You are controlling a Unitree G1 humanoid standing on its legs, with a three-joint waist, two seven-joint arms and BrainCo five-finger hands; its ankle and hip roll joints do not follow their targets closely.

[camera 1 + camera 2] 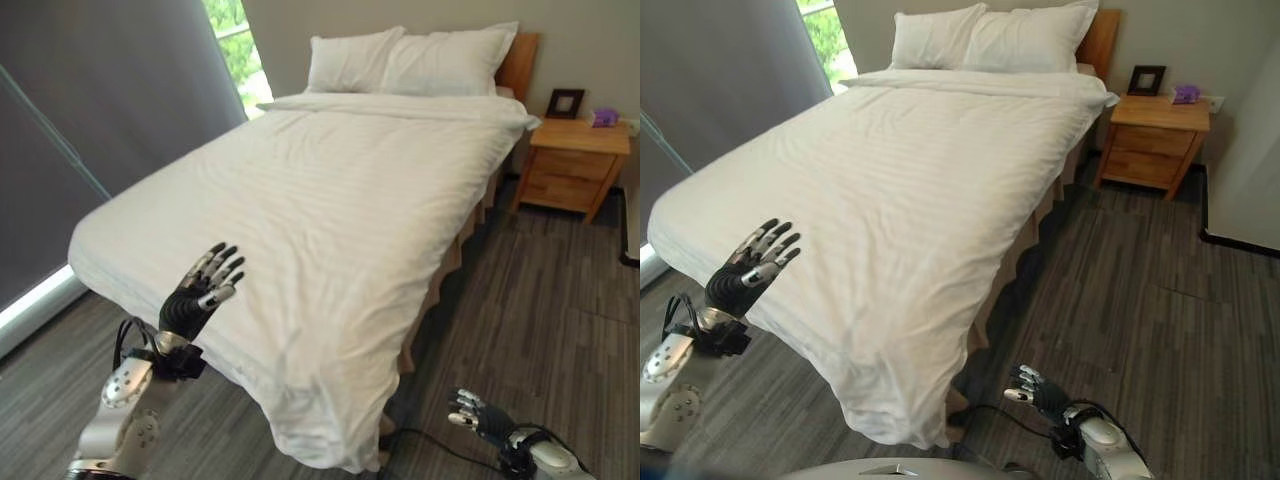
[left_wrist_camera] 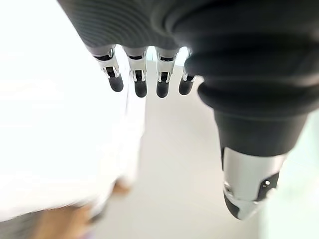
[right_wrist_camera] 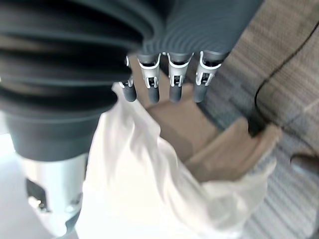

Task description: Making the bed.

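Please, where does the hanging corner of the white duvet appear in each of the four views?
Left eye view: hanging corner of the duvet at bottom centre.
Right eye view: bottom, left of centre.
Left wrist view: cannot tell.
Right wrist view: lower middle.
Shared landmark: the tan bed base beside it.

The white duvet (image 1: 300, 220) drapes over the mattress and most of the bed frame, hiding them, and its hanging corner (image 3: 149, 184) covers part of the tan bed skirt (image 3: 219, 149). The pillows (image 1: 420, 60) hide much of the wooden headboard (image 1: 520, 62). A small purple object (image 1: 604, 117) on the nightstand (image 1: 575, 160) is too small to identify. The picture frame's (image 1: 565, 102) contents cannot be made out.
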